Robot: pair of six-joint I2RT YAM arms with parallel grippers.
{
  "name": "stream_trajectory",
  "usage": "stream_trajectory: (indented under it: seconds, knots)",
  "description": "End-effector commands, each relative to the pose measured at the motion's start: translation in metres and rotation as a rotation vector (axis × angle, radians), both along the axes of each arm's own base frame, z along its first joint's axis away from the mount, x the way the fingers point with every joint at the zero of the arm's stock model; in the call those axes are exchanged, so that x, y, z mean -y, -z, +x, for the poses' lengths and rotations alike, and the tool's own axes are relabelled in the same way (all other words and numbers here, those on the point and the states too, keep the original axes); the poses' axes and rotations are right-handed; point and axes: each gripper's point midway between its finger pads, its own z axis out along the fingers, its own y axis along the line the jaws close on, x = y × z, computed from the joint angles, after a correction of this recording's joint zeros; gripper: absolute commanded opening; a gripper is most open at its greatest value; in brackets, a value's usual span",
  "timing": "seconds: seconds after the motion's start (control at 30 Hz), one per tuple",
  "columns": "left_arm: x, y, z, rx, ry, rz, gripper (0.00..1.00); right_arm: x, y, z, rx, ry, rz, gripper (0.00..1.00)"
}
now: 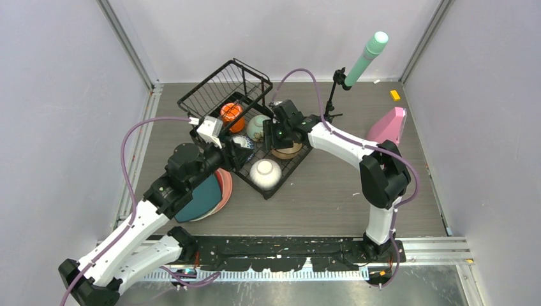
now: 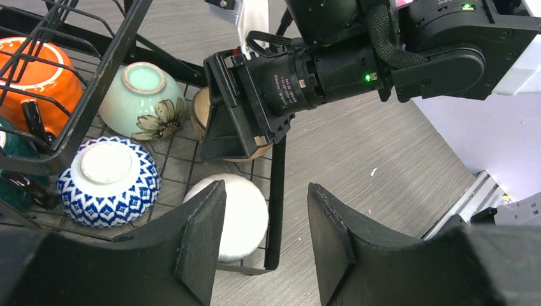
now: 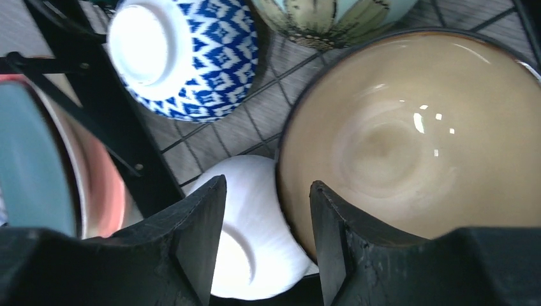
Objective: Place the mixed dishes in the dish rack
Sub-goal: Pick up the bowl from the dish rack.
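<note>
- My left gripper [image 2: 265, 248] has its jaws apart, and nothing is between them. It hovers above the left edge of the dish rack [image 1: 210, 89], over the blue-patterned bowl [image 2: 239, 213].
- My right gripper [image 3: 265, 236] also has its jaws apart. They stand astride the rim of the tan bowl [image 3: 395, 140], one finger [image 3: 348, 255] over the inside and the other finger [image 3: 188, 248] outside it. There is a gap on the outer side, so the rim is not pinched.
- The tan bowl sits in the flat tray part of the rack with its mouth up. It is just beside the white bowl, which lies mouth down.
- The blue-patterned bowl [image 3: 178, 51] lies mouth down on the tray grid, next to the raised basket section.
- The mint bowl [image 2: 143, 99], which has a flower painted on it, is mouth down behind the blue-patterned one.
- The orange mug [image 1: 231, 113] is under the raised basket.
- The teal plate [image 1: 199, 197] and the pink plate [image 1: 224, 185] are outside the rack, together at its left side and partly under my left arm. I cannot tell whether they lean or lie flat.
</note>
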Motion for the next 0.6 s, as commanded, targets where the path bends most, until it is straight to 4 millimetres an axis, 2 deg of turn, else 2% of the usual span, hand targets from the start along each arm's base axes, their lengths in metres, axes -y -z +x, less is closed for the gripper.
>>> stream_trajectory:
  seconds: [0.0,0.17,0.4,0.57]
  knots:
    - [-0.004,-0.004,-0.001,0.018,-0.012,0.002,0.52,0.015,-0.009,0.019,0.103,0.034,-0.089,0.55]
    - [-0.001,-0.004,0.002,0.017,-0.013,0.000,0.53,0.014,0.000,0.020,0.103,0.019,-0.110,0.48]
    - [0.000,-0.002,0.002,0.012,-0.007,0.000,0.53,0.003,0.012,0.015,0.070,-0.026,-0.097,0.44]
    - [-0.002,-0.001,0.000,0.012,-0.013,-0.002,0.54,0.002,0.014,0.015,0.065,-0.019,-0.098,0.29]
